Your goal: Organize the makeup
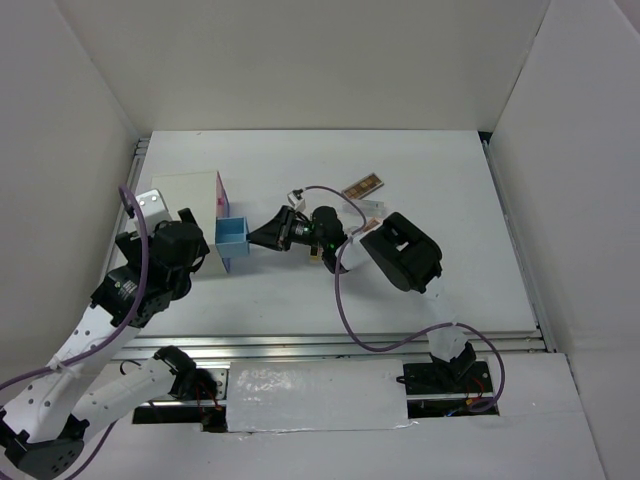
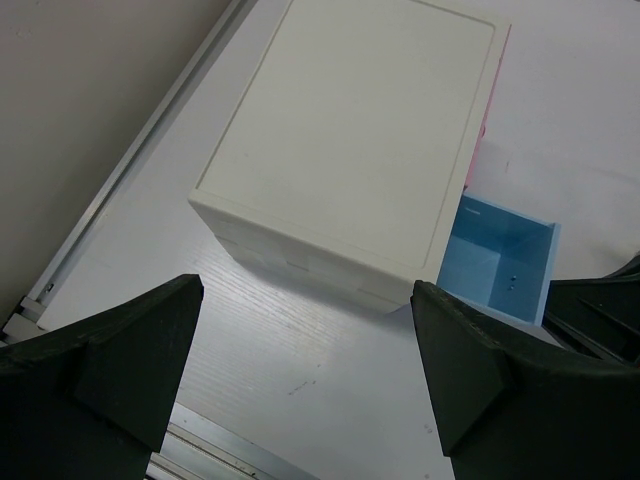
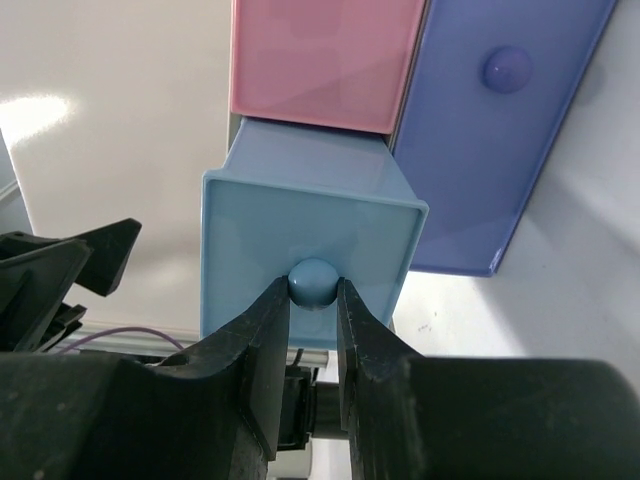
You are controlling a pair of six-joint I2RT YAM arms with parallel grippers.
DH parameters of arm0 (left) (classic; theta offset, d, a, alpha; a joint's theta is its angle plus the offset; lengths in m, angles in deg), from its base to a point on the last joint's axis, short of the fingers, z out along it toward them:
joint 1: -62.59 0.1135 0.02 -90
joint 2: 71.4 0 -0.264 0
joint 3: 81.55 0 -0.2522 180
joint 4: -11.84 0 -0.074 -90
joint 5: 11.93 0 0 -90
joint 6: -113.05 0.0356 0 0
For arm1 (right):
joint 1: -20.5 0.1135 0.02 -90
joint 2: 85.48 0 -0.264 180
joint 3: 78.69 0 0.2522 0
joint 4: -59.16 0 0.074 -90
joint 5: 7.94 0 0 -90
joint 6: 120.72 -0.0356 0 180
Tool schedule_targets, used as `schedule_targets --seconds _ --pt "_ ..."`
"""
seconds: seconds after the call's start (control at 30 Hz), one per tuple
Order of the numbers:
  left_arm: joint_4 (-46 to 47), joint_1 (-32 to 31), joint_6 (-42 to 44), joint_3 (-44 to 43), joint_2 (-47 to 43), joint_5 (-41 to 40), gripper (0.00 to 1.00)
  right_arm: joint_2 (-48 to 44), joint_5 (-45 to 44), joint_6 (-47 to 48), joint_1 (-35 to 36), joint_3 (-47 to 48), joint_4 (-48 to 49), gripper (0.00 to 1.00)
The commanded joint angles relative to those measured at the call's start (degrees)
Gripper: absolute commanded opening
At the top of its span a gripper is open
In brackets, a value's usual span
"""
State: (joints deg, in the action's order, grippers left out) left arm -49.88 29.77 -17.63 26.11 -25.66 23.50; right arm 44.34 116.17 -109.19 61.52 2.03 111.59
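- Makeup lay on the tabletop (image 1: 450, 180) behind your right arm (image 1: 400, 255). A brown palette (image 1: 363, 186) was flat there, well apart from the white box (image 1: 188, 195) and touching neither arm.
- Just beside that palette, on its near side, sat a pale item (image 1: 372, 208); it was too small for you to tell what it was.
- A small gold-coloured piece (image 1: 314, 255) lay just beside your right wrist, also too small to name.
- Your right jaws were clamped on the round knob (image 3: 313, 282) of the light blue drawer (image 3: 310, 220), with one finger (image 3: 265, 340) touching each side of it.
- That drawer stood partly out of the box's front. A pink drawer (image 3: 320, 55) beside it and a purple drawer (image 3: 500, 150) below it sat further in.
- In the top view, your right arm reached leftward across the tabletop to the drawer's front.
- Your left jaws were wide apart and held nothing.
- The left wrist view showed them above the tabletop on the near side of the box. The box's plain white top lay beyond the two fingers (image 2: 120, 370), and the blue drawer showed at the right, past the box's corner.
- Your left arm (image 1: 130, 290) was bent beside the box, on its near left side.
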Motion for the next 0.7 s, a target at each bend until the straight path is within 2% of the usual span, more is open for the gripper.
schedule_targets --seconds 0.0,0.17,0.43,0.5,0.53,0.63,0.67 --pt "0.24 0.21 -0.09 -1.35 0.23 -1.24 0.99 -4.57 1.05 2.01 -1.55 -2.87 3.94 0.17" --pt "0.15 0.21 -0.09 -1.44 0.41 -1.33 0.99 -6.6 1.22 2.8 -2.61 -5.35 4.3 0.19" --pt "-0.02 0.21 -0.27 -1.44 0.14 -1.42 1.0 -6.42 2.63 4.99 -3.13 -2.54 0.96 0.22" --pt "-0.02 0.21 -0.18 -1.27 0.06 -1.33 0.99 -6.42 3.5 5.96 -3.14 -0.88 -1.59 0.37" --pt "0.24 0.21 -0.1 -1.27 0.06 -1.25 0.99 -6.59 3.77 6.84 -3.31 -0.6 -2.9 0.68" --pt "0.07 0.21 -0.09 -1.27 0.14 -1.24 0.99 -8.87 3.16 9.38 -3.48 -1.91 -3.96 0.9" --pt "-0.02 0.21 -0.18 -1.35 0.14 -1.24 0.99 -10.71 2.81 10.18 -3.75 -3.31 -5.62 1.0"
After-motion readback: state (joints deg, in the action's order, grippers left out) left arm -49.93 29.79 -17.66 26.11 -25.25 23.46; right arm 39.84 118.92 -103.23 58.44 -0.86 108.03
